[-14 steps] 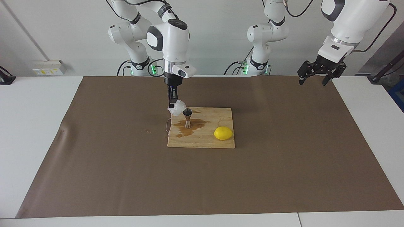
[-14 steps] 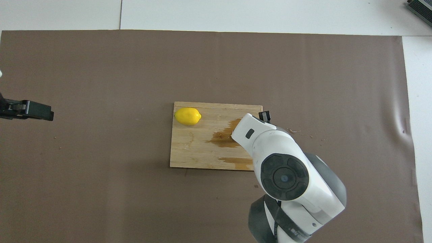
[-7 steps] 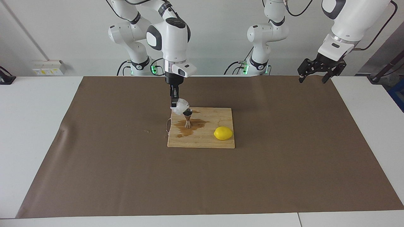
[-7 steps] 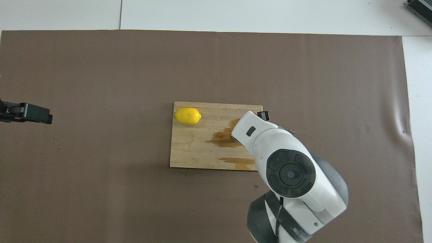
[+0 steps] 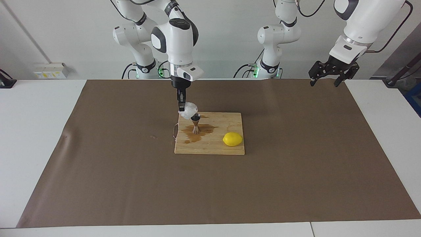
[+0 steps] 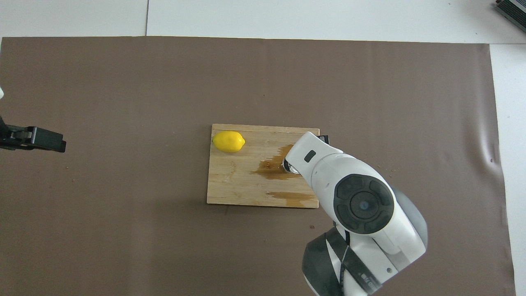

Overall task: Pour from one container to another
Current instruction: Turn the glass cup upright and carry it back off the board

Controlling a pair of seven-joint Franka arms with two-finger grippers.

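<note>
White table (image 5: 39, 131) under brown paper sheet (image 5: 131, 184), wooden cutting board (image 5: 227, 149) at its centre.

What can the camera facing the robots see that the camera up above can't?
Only the facing view shows the right claw shut on the clear glass cup, tipped over the steel jigger, and the left claw open in the air at the left arm's end of the table.

Only the overhead view shows the top of the right arm, which hides the cup there and all but a sliver of the jigger.

Both show the lemon on the wooden board and the brown spill around the jigger.
</note>
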